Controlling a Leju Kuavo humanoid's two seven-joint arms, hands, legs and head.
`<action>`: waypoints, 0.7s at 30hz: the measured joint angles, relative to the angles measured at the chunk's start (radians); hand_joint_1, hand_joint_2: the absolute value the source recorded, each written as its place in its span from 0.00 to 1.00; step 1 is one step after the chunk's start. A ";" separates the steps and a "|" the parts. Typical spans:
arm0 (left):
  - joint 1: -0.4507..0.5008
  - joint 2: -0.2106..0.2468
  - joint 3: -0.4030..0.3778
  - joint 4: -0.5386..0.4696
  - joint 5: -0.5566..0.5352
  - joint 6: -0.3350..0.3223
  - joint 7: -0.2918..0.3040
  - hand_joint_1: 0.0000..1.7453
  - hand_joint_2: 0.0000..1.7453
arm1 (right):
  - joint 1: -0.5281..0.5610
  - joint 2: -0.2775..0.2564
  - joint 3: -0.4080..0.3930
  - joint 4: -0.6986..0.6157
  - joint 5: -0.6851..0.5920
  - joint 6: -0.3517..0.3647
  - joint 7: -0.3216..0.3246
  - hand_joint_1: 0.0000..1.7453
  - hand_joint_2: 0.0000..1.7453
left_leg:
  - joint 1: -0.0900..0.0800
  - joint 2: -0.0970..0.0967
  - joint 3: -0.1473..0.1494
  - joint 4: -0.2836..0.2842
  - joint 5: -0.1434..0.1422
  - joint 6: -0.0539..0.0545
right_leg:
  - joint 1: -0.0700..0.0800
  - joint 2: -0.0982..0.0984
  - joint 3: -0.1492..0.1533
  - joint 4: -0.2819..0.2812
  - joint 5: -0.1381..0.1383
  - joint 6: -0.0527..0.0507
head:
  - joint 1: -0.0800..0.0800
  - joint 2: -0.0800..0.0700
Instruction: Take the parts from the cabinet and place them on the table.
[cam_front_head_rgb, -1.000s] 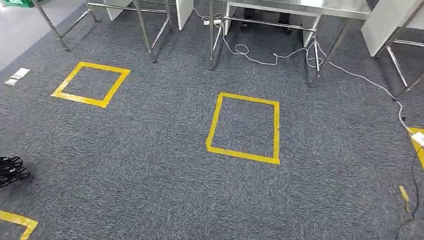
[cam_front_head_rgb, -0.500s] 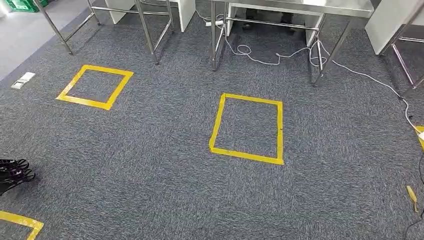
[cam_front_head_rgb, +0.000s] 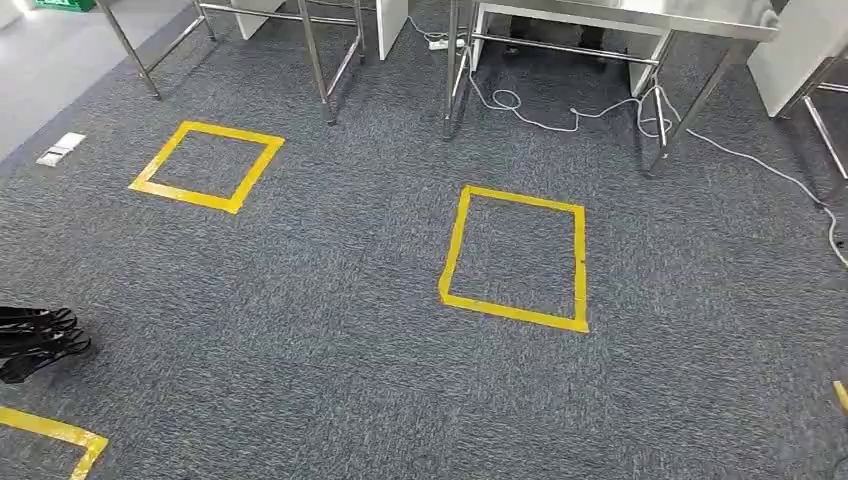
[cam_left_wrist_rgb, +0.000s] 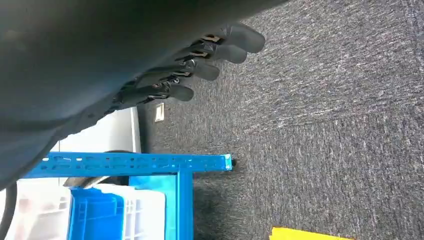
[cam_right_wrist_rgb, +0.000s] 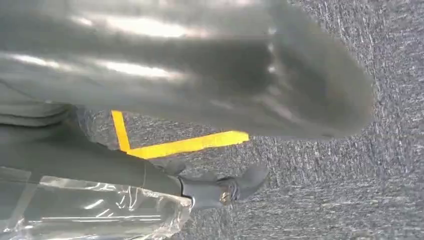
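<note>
From the head view, the robot looks down on grey carpet (cam_front_head_rgb: 300, 330) marked with squares of yellow tape: one square (cam_front_head_rgb: 515, 257) near the middle, another (cam_front_head_rgb: 207, 165) further off to the left, and a corner of a third (cam_front_head_rgb: 55, 437) at the near left edge. The left hand (cam_front_head_rgb: 38, 341) comes in at the near left, its dark fingers stretched out side by side with nothing in them. Far across the floor stand the steel legs of tables (cam_front_head_rgb: 455, 70), and a white cable (cam_front_head_rgb: 600, 110) trails over the carpet beneath them. A small white plate (cam_front_head_rgb: 61, 148) lies on the floor at the far left. In the left wrist view, the left hand's fingers (cam_left_wrist_rgb: 210, 55) are again extended and bare above the carpet, with a blue shelf frame (cam_left_wrist_rgb: 135, 164) and a blue and white crate (cam_left_wrist_rgb: 95, 212) beyond. In the right wrist view, the right hand (cam_right_wrist_rgb: 220, 190) hangs over the carpet beside a strip of yellow tape, and clear plastic is wrapped on the robot's own arm, so no part is with this hand, though how far the fingers close cannot be told.
</note>
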 joint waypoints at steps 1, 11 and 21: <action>0.000 -0.001 0.000 0.000 0.000 0.000 0.000 0.00 0.00 | 0.000 -0.001 0.000 0.000 0.000 0.000 0.000 0.00 0.00 | -0.003 -0.003 0.002 0.000 -0.001 0.001 | 0.006 0.001 0.047 -0.093 0.037 0.001 | -0.001 0.000; -0.002 0.003 0.000 0.000 -0.010 0.002 -0.004 0.00 0.00 | -0.004 0.007 -0.001 0.001 -0.014 0.049 -0.022 0.00 1.00 | 0.007 0.012 -0.092 0.213 -0.126 -0.048 | 0.004 0.004 0.138 -0.264 0.102 -0.073 | -0.007 0.000; -0.008 0.004 0.000 0.000 -0.011 0.006 -0.009 0.00 0.00 | -0.013 0.015 -0.001 0.001 -0.016 0.077 -0.095 0.00 0.00 | 0.052 0.021 -0.017 0.018 -0.003 -0.081 | 0.013 0.003 0.142 -0.250 0.083 -0.063 | -0.005 0.000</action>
